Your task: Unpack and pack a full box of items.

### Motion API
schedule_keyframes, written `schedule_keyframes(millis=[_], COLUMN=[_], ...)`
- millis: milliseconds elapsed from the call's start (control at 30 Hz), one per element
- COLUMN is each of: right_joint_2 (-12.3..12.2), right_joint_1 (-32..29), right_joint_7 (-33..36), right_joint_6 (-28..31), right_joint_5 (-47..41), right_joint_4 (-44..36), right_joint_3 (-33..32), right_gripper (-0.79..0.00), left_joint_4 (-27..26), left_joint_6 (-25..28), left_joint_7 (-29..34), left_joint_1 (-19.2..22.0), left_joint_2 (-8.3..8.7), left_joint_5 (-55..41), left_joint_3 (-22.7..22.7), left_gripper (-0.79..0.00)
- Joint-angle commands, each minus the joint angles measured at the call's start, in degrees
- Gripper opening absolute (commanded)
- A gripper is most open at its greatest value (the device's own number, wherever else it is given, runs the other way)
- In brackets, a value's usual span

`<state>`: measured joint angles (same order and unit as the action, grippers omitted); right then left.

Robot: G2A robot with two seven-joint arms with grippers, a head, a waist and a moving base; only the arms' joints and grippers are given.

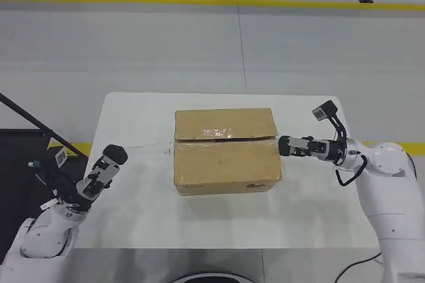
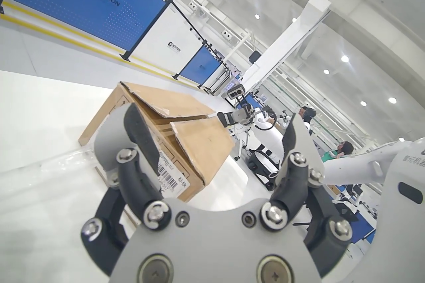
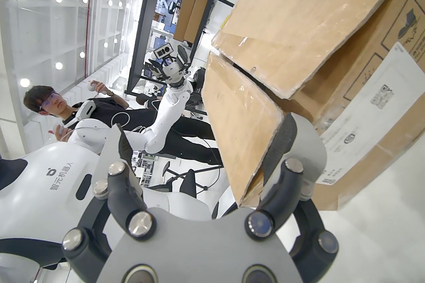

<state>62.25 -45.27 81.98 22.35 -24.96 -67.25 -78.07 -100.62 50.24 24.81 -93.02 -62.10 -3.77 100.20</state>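
A brown cardboard box (image 1: 227, 151) stands in the middle of the white table (image 1: 219, 219). Its two top flaps lie nearly flat, slightly lifted along the seam, with torn tape on them. My right gripper (image 1: 285, 146) is at the box's right end and is open. In the right wrist view the corner of the near flap (image 3: 239, 118) sits between the right gripper's (image 3: 202, 148) fingers, with one finger (image 3: 282, 145) against the flap's underside. My left gripper (image 1: 114, 153) hovers to the left of the box, apart from it. It (image 2: 215, 138) is open and empty, and faces the box (image 2: 196, 138) and its labelled end.
A strip of clear film (image 2: 49, 161) lies on the table between the left gripper and the box. A black stand (image 1: 18, 113) and a dark mat are off the table's left edge. The table surrounds the box on all sides.
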Motion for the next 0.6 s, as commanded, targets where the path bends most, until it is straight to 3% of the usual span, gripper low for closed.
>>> schedule_keyframes(millis=[0,367,567], right_joint_2=[-0.22,-2.18,-4.24], right_joint_1=[-0.38,-4.35,-7.22], right_joint_7=[0.46,6.02,6.02], right_joint_6=[-0.51,-6.04,-6.04], right_joint_5=[-1.41,-12.62,-13.39], right_joint_4=[-1.15,-12.28,-18.88], right_joint_3=[0.07,0.79,2.36], right_gripper=[0.000,0.000,0.000], left_joint_4=[0.09,0.32,0.26], left_joint_6=[-0.02,-0.11,-0.03], left_joint_7=[-0.05,-0.08,1.15], left_joint_1=[0.09,0.82,1.31], left_joint_2=[0.00,0.04,0.14], left_joint_5=[0.01,0.66,2.26], left_joint_3=[-0.22,-1.37,-2.15], left_gripper=[0.000,0.000,0.000])
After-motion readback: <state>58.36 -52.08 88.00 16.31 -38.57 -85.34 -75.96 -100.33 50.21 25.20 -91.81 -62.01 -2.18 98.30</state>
